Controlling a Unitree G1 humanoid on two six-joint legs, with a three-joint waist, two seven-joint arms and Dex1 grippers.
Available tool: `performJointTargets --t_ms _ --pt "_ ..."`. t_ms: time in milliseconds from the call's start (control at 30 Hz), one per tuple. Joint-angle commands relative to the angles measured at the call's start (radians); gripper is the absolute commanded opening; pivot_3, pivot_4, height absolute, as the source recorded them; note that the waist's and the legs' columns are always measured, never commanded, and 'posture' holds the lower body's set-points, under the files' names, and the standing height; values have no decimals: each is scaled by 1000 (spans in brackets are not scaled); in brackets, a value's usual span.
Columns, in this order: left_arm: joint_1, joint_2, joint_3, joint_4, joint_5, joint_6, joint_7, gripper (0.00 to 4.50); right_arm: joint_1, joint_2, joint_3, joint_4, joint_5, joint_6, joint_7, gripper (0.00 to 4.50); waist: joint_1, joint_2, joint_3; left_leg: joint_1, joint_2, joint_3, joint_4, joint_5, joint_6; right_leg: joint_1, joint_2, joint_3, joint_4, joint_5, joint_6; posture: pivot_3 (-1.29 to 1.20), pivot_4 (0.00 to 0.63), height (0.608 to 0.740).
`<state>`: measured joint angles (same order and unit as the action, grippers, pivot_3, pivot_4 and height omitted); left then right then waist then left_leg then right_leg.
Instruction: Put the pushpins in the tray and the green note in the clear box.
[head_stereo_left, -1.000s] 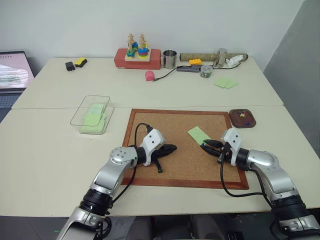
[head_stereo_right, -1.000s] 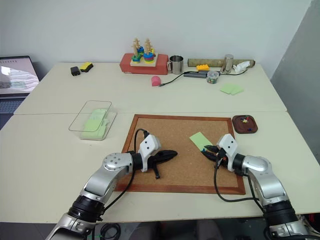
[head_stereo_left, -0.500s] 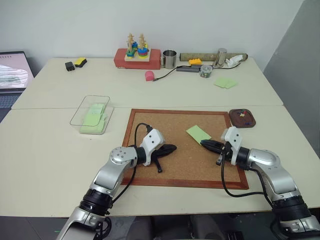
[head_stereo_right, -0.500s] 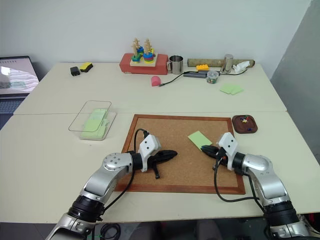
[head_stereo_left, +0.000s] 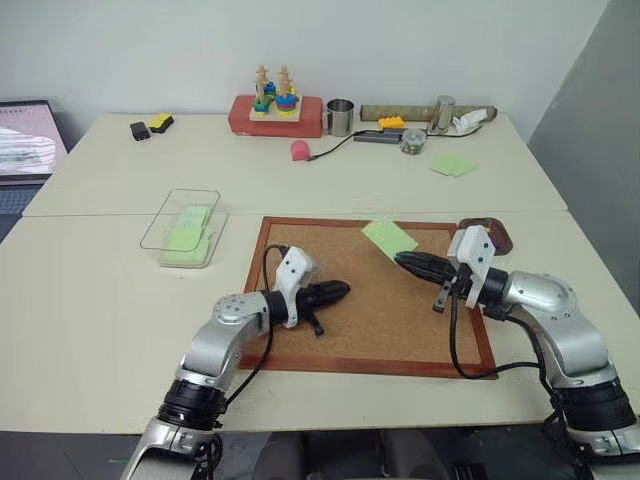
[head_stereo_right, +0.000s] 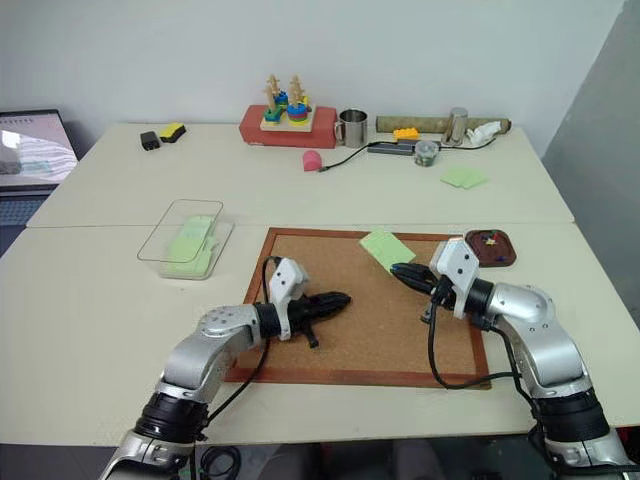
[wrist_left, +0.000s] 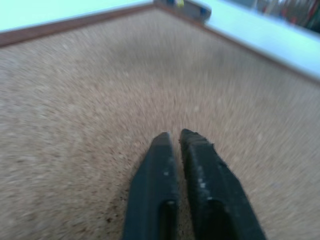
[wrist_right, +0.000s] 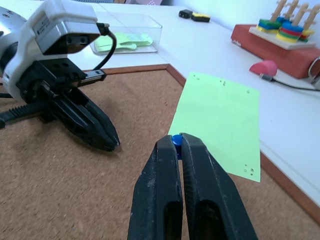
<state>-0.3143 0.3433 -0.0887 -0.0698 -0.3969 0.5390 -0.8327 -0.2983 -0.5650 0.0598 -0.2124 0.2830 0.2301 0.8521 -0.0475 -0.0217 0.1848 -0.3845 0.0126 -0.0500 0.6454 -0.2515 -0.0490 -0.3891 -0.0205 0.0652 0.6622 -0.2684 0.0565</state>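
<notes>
While the two arms are reaching level over the cork board (head_stereo_left: 370, 300), the right gripper (head_stereo_left: 402, 260) is pointing toward the robot's left above the board's far edge, its jaws pinched tight on a blue pushpin (wrist_right: 176, 140) with the green note (head_stereo_left: 389, 237) hanging lifted at the tips, one single sheet raised clear of the board. The left gripper (head_stereo_left: 343, 291) is hovering low over the board's middle, pointing toward the right one, its jaws standing nearly together with a thin slit between them and gripping nothing. The clear box (head_stereo_left: 185, 228) is sitting on the table to the left of the board, well apart from both grippers, and is holding green paper notes; I cannot tell how many. The tray (head_stereo_right: 489, 247) is resting just off the board's far right corner, beside the right arm, with small coloured pins lying in it, too tiny to count. A pair of overlapping green notes (head_stereo_left: 452, 166) is lying on the far table.
</notes>
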Motion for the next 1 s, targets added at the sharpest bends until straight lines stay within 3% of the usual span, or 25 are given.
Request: performJointTargets --t_ms 33,200,400,733,1000 --pt "7 -38 137 -159 -251 183 50 1155 -39 2 -15 -17 -32 -62 -22 0 0 0 0 0 0 0 0 0 0 0 0 0 0 1 -1 0 150 740" --pt "-4 -157 216 -197 -436 305 181 2180 -67 12 3 2 -66 -111 -34 0 6 0 0 0 -1 0 0 0 0 0 -1 0 0 1 -1 0 150 740" --pt "-54 -266 232 -123 -465 302 305 3283 -91 24 23 -6 -88 -146 -28 0 11 -1 0 0 -1 0 1 0 0 0 -1 0 0 1 -2 0 150 740" --pt "-155 -343 239 4 -491 268 326 3283 -91 21 62 -48 -124 -183 -19 0 15 -1 1 0 -1 0 0 0 0 0 -1 0 -1 2 -3 0 150 740" --pt "-174 -344 226 29 -493 255 301 1708 -90 22 77 -45 -143 -216 -20 0 15 -1 1 0 -1 0 0 0 0 0 -1 0 -1 2 -4 0 150 740"
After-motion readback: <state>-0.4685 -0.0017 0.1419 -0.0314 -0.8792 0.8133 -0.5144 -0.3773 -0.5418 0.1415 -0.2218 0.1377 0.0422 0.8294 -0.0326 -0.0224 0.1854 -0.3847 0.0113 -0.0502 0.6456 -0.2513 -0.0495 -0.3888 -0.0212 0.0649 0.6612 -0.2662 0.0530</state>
